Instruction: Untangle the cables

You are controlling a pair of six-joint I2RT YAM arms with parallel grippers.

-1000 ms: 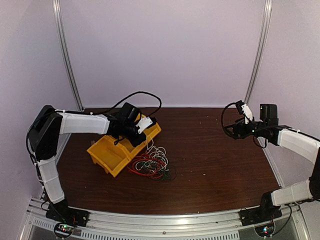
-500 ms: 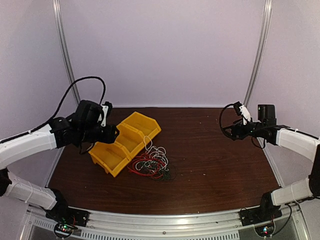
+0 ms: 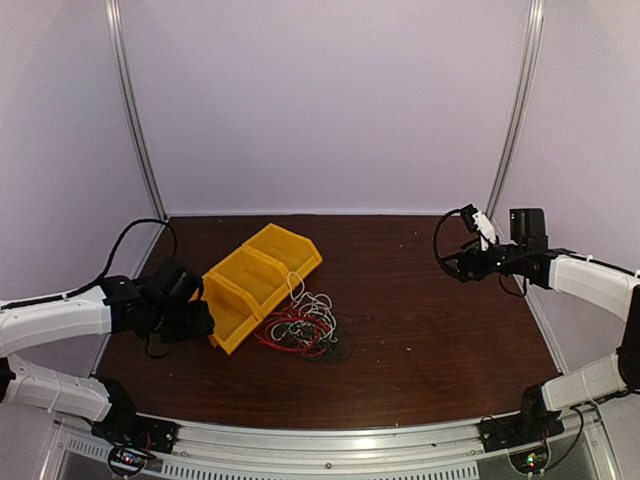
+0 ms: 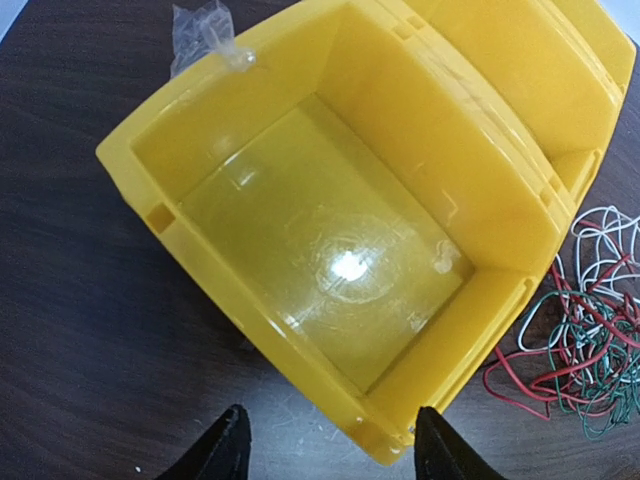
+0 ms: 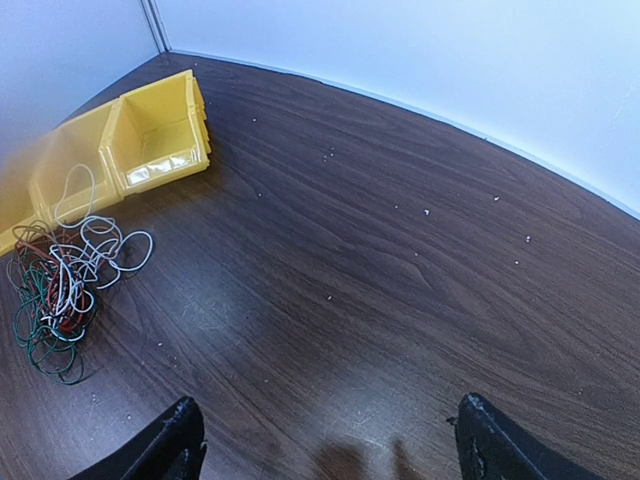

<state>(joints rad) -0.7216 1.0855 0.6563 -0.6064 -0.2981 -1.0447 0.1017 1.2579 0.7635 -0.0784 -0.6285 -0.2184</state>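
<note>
Yellow bins (image 3: 262, 275) sit in a row on the left of the dark brown table (image 3: 430, 330). A clear plastic scrap (image 4: 200, 25) touches one.

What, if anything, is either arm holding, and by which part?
Nothing is held. On the left gripper and the right gripper the jaws stand open and empty; the cables lie loose on the table beside the yellow bins.

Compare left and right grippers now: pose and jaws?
Left gripper hangs by the near yellow bin, close to the cables; right gripper sits far right over bare table, away from them. Right jaws stand wider than left. Shared: both open, both empty.
</note>
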